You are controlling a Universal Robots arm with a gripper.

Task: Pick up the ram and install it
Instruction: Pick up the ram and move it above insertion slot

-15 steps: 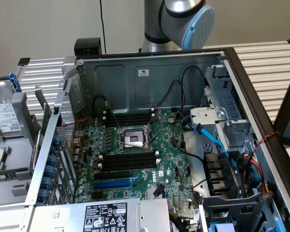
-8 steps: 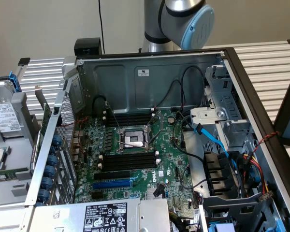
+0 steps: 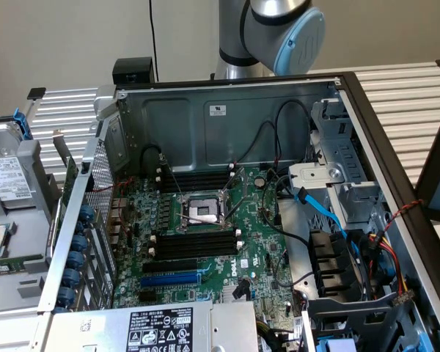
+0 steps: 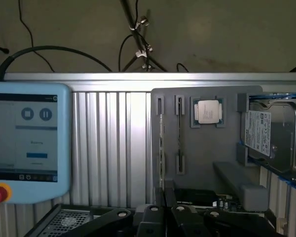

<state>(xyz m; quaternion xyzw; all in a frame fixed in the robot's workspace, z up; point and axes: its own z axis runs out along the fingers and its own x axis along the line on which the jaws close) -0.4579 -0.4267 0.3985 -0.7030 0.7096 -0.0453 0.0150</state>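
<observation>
Open PC case (image 3: 227, 117): motherboard (image 3: 258, 246) lying in it, cables covering the side on exterior view's right. Grey parts tray (image 4: 207, 158): hard drive (image 4: 266, 133) in end bay, cut off at the frame; CPU (image 4: 208, 111) in square pocket. The ram (image 4: 161, 148) is held on edge, out of outer slot, just a thin sliver, label not visible, long axis along slot, one end at gripper (image 4: 168, 210). Jaws pinched together, holding the ram.

Motherboard (image 3: 255, 214) print reads, perhaps, "DELL".

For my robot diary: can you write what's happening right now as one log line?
ram: on edge in gripper, picked up | gripper: shut on the ram | memory slots: no ram
</observation>
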